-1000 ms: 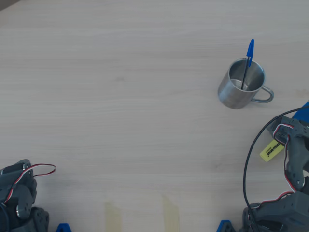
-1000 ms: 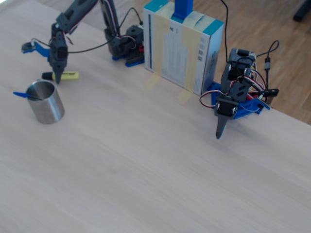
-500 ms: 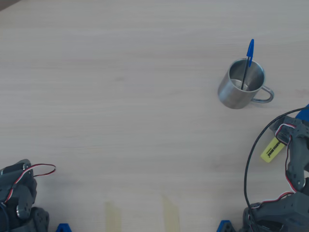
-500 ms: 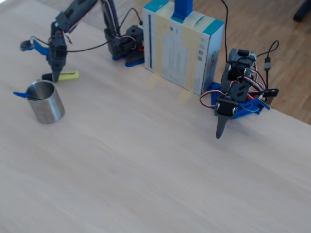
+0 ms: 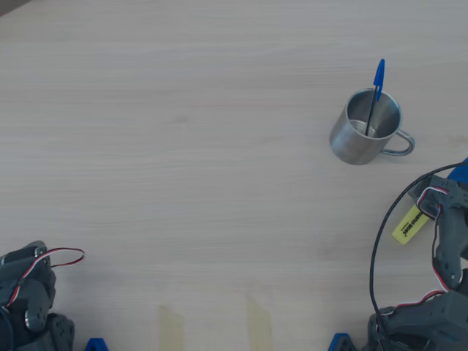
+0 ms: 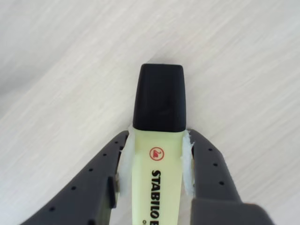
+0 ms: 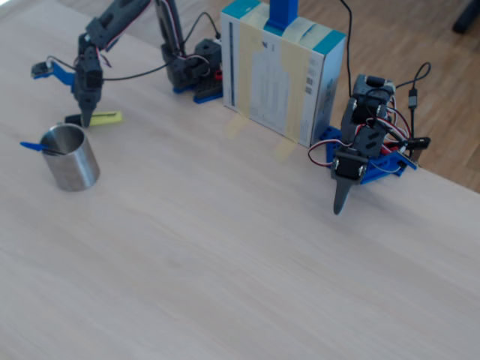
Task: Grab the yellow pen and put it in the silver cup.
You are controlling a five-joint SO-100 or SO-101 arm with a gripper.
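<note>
Fingers (image 6: 154, 154) closed tight on yellow pen (image 6: 157, 154), near table edge; silver cup (image 5: 363, 128) nearby, bare wood around

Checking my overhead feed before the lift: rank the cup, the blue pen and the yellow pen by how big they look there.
1. Cup, clearly largest.
2. Blue pen: long but thin, standing in the cup, partly hidden.
3. Yellow pen: only a short piece shows; the arm covers the rest, so its place after the blue pen is unsure.

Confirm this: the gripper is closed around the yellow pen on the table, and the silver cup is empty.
Not quite. The gripper does clamp the yellow pen on the table, but the silver cup is not empty: the overhead view shows a blue ballpoint pen standing in it.
</note>
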